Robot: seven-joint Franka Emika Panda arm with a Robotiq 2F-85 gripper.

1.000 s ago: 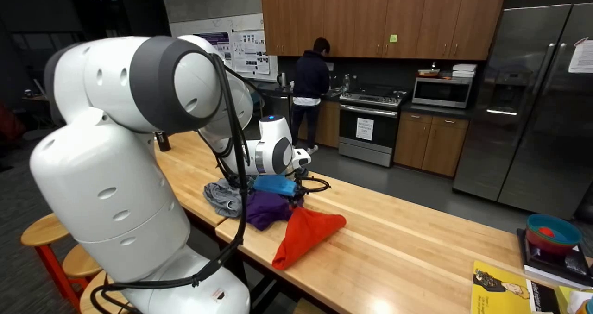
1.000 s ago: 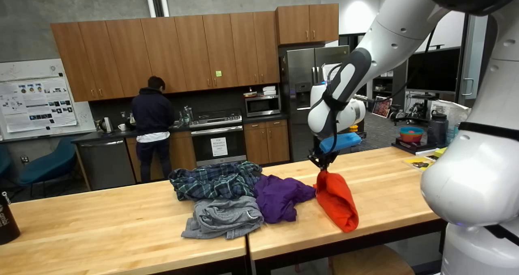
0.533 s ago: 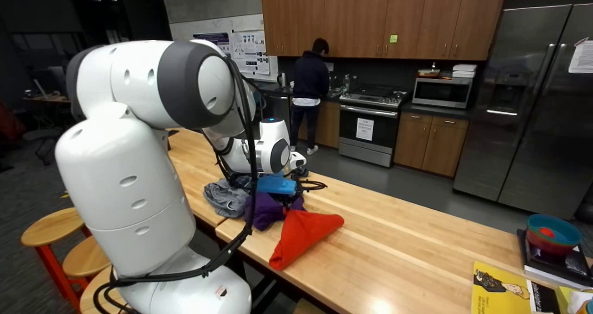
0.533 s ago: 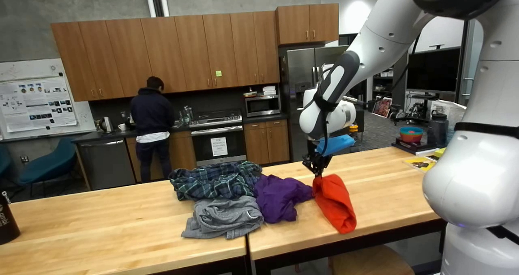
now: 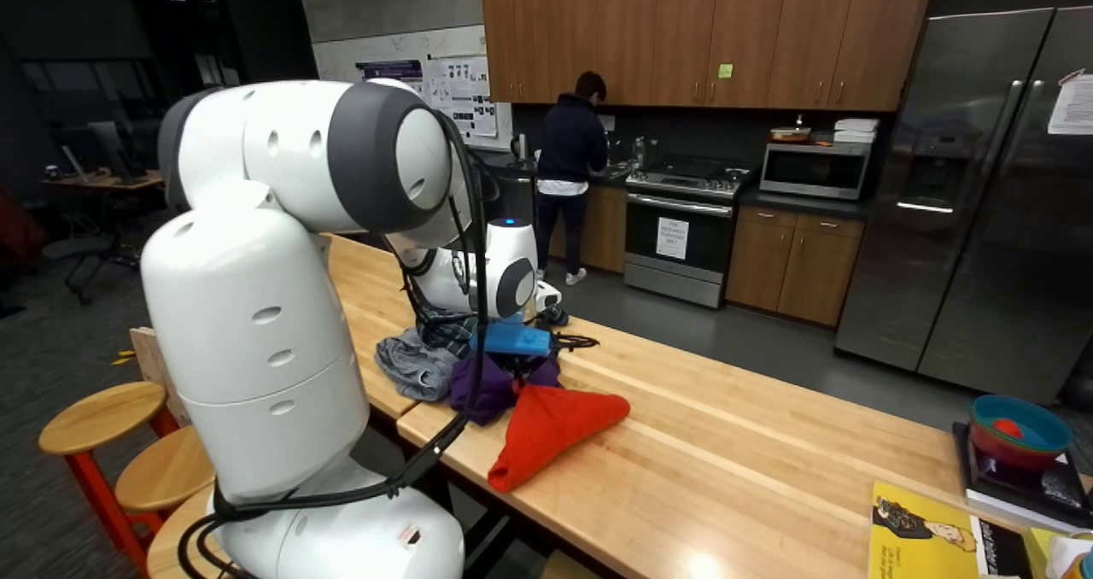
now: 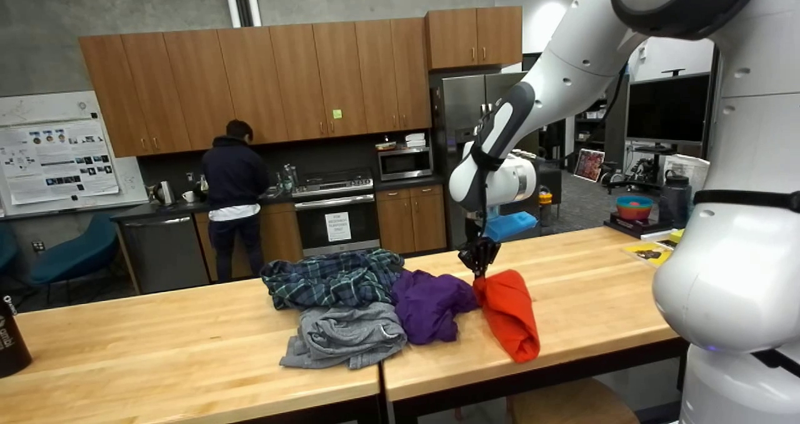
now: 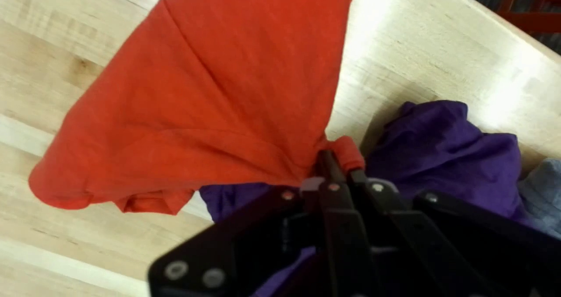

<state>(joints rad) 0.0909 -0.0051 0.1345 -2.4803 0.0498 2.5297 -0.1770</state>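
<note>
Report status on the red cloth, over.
Hand shut on red cloth, pinched at one end. Remainder spread over table. Purple cloth close beside the grip.

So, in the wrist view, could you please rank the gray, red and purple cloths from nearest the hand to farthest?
1. Red cloth: pinched in the hand.
2. Purple cloth: on both sides.
3. Gray cloth: at right edge.

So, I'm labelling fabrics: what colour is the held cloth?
The cloth is orange-red; clearest in the wrist view.
</note>
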